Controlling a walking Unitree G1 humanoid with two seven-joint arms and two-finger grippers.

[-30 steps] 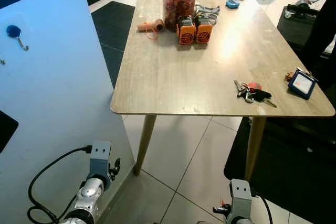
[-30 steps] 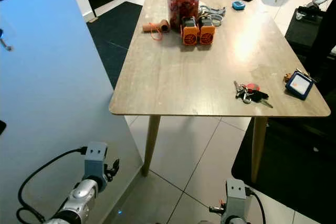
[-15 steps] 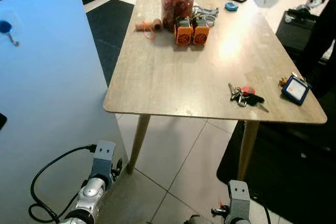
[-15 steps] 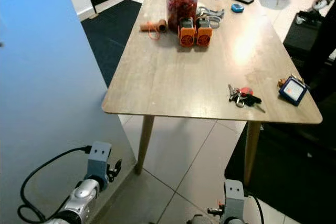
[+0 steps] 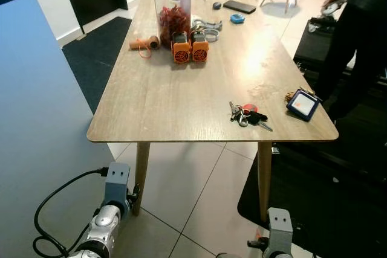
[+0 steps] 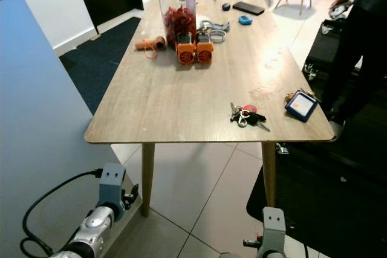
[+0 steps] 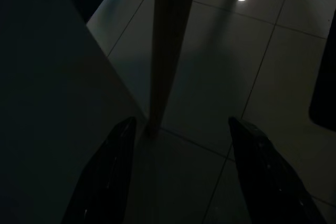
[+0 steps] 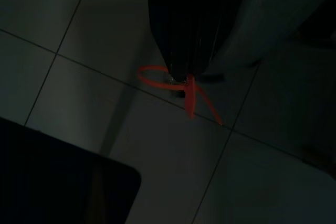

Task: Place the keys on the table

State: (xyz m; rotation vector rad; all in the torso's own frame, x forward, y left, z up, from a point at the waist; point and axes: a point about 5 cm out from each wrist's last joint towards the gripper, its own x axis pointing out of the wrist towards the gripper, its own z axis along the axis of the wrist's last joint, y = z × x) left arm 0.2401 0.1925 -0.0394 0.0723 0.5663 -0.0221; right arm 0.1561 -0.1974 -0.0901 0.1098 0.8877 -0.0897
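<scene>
A bunch of keys (image 5: 247, 115) with a red tag lies on the wooden table (image 5: 181, 101), near its front right corner. Both arms hang low over the tiled floor, well below the tabletop. My left gripper (image 7: 181, 124) is open, its fingers apart on either side of a table leg (image 7: 168, 51) ahead. In the dark right wrist view my right gripper (image 8: 181, 74) is shut, and a red loop (image 8: 157, 76) with a small metal piece hangs from its tips. What else it holds is hidden.
A red-lidded jar (image 5: 171, 4), two orange devices (image 5: 189, 49), a roll (image 5: 145, 44), a phone (image 5: 237, 6) and a blue-framed tag (image 5: 300, 104) are on the table. A person in black (image 5: 363, 34) stands at its right. A blue-grey panel (image 5: 36, 119) rises on my left.
The whole picture has shifted: the camera has turned right and tilted up, so the table sits farther left and lower. The keys on the table lie as before. Both arms hang as before.
</scene>
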